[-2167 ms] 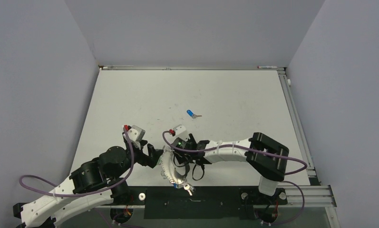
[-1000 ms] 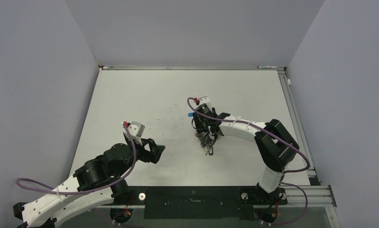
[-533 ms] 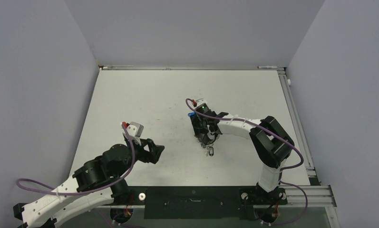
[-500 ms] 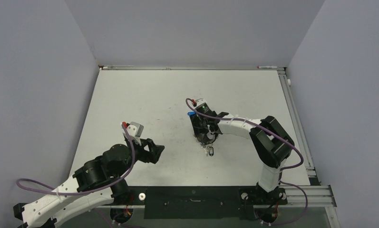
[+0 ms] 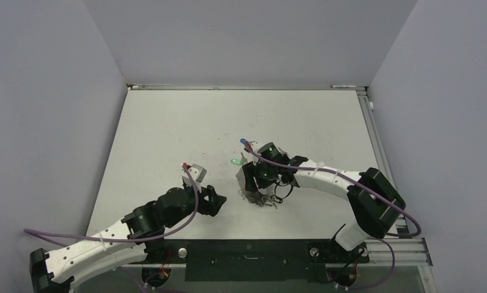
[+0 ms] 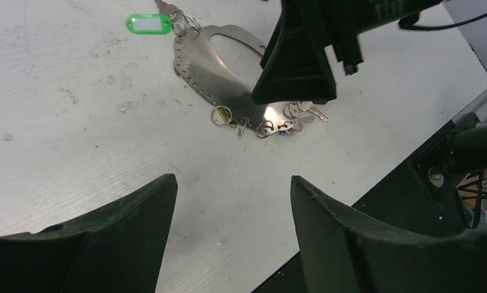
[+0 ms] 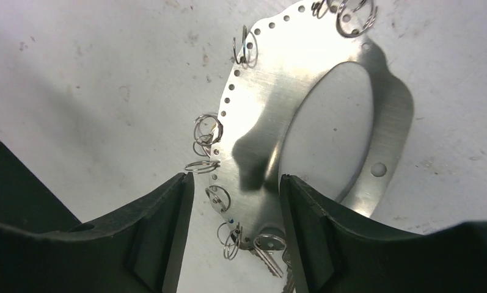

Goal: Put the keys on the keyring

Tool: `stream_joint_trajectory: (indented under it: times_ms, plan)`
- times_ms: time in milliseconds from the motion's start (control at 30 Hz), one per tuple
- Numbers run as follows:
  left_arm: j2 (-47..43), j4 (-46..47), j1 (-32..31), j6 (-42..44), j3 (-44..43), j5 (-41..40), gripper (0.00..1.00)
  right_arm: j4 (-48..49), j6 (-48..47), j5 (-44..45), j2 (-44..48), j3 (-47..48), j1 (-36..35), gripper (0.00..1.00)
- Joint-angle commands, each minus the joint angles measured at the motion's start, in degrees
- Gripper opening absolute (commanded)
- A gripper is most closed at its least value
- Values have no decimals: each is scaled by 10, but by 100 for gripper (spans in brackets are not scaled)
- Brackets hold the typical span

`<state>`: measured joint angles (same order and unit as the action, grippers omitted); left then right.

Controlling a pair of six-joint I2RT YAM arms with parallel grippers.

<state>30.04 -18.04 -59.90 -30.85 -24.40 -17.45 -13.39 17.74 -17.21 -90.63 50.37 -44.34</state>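
Right wrist view first: what sits under the right gripper (image 7: 234, 183)?

The keyring (image 7: 271, 104), which here is a flat, shiny metal plate with an oval cut-out and a row of small holes along one edge. It lies flat on the white table (image 7: 76, 73). Small split rings (image 7: 207, 131) hang from several of those holes.

And the jaws?

Well apart, straddling the holed edge from above, with nothing clamped between them. Whether the tips touch the plate, I cannot tell.

Where are the keys (image 7: 271, 256)?

A small bunch of silver ones lies at the end of the plate toward the arms' bases, touching it. The left wrist view shows the same bunch just beside the right arm's dark fingers (image 6: 302, 61). A green tag (image 6: 148, 23) lies on the table just beside the plate's other end. From above, a blue-headed key (image 5: 245, 141) lies apart from the rest, beyond the right wrist.

What of the left gripper (image 6: 231, 183)?

Its jaws stand wide and hold nothing. It hovers over the table near the plate, to its left, pointing toward it.
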Motion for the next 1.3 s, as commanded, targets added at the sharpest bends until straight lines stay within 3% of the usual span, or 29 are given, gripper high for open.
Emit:
stream_joint_trajectory:
  times_ms: [0,167,267,400,567,900,1267]
  plan:
    - [22,201,-3,38,59,38,64,-33,10,15,72,24,6,55]
    - [76,388,-3,96,133,45,59,-54,33,159,132,29,8,56]
    - [132,442,-4,114,141,46,54,-61,45,229,170,15,10,56]
    - [231,496,-3,140,125,65,50,-63,55,259,208,-7,13,56]
    - [310,504,2,166,85,86,42,-74,61,261,224,-17,17,56]
    - [413,508,13,178,32,173,38,-66,58,259,240,-38,19,56]
    - [489,485,15,184,-10,175,29,-64,49,259,258,-59,24,56]
